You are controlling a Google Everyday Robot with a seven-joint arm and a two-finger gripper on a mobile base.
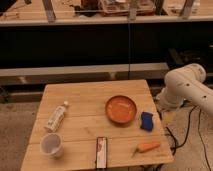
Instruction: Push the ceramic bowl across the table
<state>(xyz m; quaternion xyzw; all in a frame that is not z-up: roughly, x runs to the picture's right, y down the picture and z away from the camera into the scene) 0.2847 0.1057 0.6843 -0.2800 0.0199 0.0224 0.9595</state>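
Observation:
The ceramic bowl (121, 109) is round, shallow and orange-red with a darker rim. It sits upright on the light wooden slatted table (90, 97), right of the table's middle. My white arm (187, 85) stands off the table's right side, level with the far right corner and apart from the bowl. My gripper is in view at the arm's lower end; the arm runs off the right edge of the picture.
A blue sponge-like object (147, 120) lies just right of the bowl. An orange carrot (148, 146) lies near the front right corner. A flat rectangular bar (101, 151) is at the front edge, a translucent cup (51, 145) at the front left, and a lying plastic bottle (56, 116) at the left. Black cables (192, 140) trail on the floor at the right.

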